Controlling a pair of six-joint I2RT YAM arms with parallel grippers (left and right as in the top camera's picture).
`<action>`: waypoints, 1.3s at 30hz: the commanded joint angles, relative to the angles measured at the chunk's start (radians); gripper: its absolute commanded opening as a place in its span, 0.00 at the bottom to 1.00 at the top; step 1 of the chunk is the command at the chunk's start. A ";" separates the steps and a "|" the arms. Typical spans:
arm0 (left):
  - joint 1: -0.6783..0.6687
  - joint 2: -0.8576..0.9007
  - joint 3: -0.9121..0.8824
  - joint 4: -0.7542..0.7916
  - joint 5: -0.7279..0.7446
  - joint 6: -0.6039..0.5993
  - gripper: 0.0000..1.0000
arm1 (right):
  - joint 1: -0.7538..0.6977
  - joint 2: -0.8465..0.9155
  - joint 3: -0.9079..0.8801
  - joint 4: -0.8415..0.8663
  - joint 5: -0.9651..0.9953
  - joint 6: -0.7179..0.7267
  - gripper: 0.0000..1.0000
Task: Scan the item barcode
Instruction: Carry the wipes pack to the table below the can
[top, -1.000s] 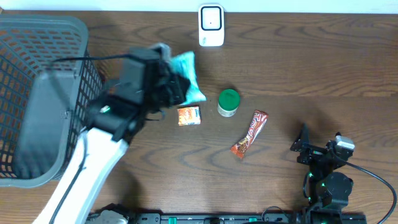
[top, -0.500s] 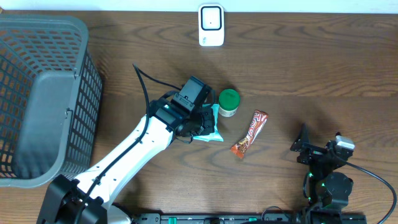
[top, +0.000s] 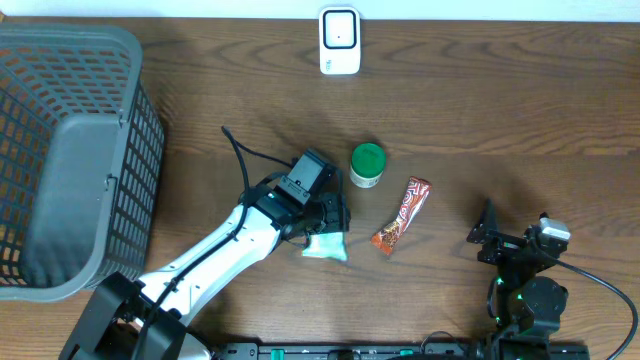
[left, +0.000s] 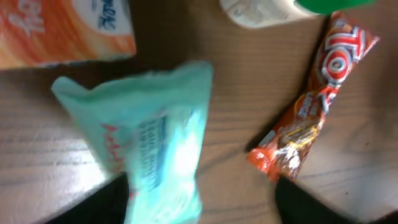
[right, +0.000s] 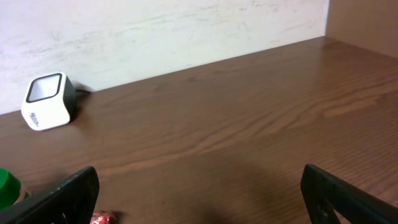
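While teal packet (top: 326, 247) now lies loose on wooden table (top: 520, 110), lower centre of overhead frame, I note the change: left gripper (left: 202, 193) pinched it a second ago up near frame centre, now jaws wide, straddling it, no grip. Scanner (top: 339, 40) top centre, well apart. I judge this item's pass still under way. Right gripper (right: 199, 180) wide, empty.
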 joint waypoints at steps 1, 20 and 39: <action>0.000 -0.026 0.035 0.002 -0.058 0.061 0.98 | -0.004 -0.003 -0.001 -0.004 0.002 -0.011 0.99; -0.001 0.085 -0.027 -0.004 -0.056 -0.047 0.08 | -0.004 -0.003 -0.001 -0.004 0.002 -0.011 0.99; -0.074 0.101 -0.012 0.178 0.013 -0.021 0.07 | -0.004 -0.003 -0.001 -0.004 0.002 -0.011 0.99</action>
